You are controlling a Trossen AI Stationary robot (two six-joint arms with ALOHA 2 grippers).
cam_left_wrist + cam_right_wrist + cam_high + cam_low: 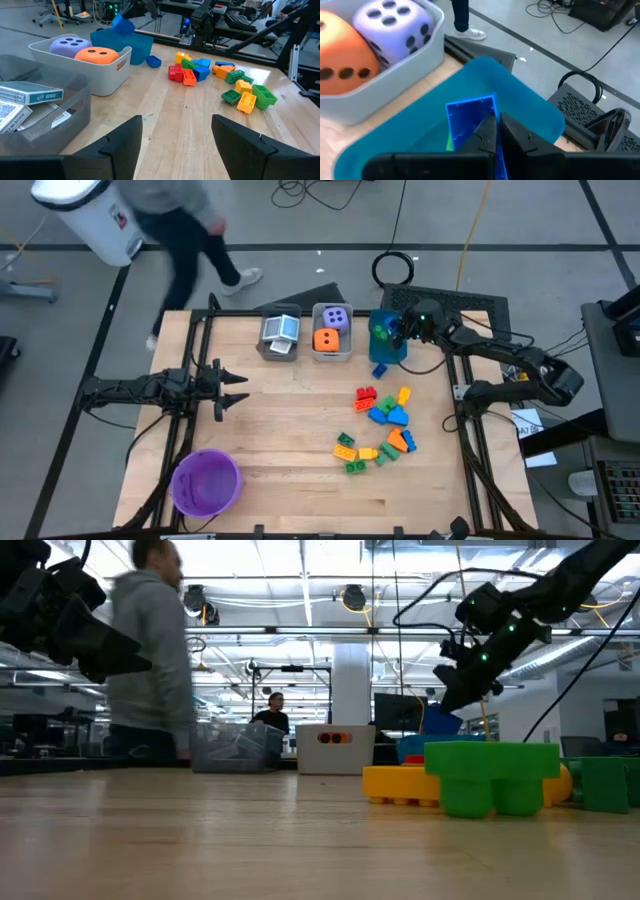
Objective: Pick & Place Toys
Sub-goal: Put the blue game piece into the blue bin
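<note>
My right gripper (pixel 496 131) hangs over the blue bin (pixel 530 107), fingers pinched shut on a blue brick (pixel 467 115). The brick sits between the fingertips, held by one thin wall, its open underside turned toward my wrist. Directly below it is the bin's interior; something green shows down there, too little to name.

Beside my right hand, in the white bin (pixel 427 42), lie the orange die (pixel 342 55) and the purple die (pixel 395 25). Beyond that, the grey bin (pixel 280 335) holds the cards (pixel 30 94).

My left gripper (pixel 175 135) waits well apart on the other side of the table, fingers spread, holding nothing. The purple bowl (pixel 205 480) stands near it.

Remaining bricks (pixel 380 425) lie scattered on the table (pixel 280 410) near my right arm's base; one loose blue brick (pixel 379 369) rests just beside the blue bin.

Handling, as I judge it: these bricks are light, rigid, smooth plastic. Slippery on flat faces, so a pinch across two opposite side walls looks safest. They are not fragile and a short drop should do no harm.

A person (pixel 150 650) walks beyond the table's far edge.
</note>
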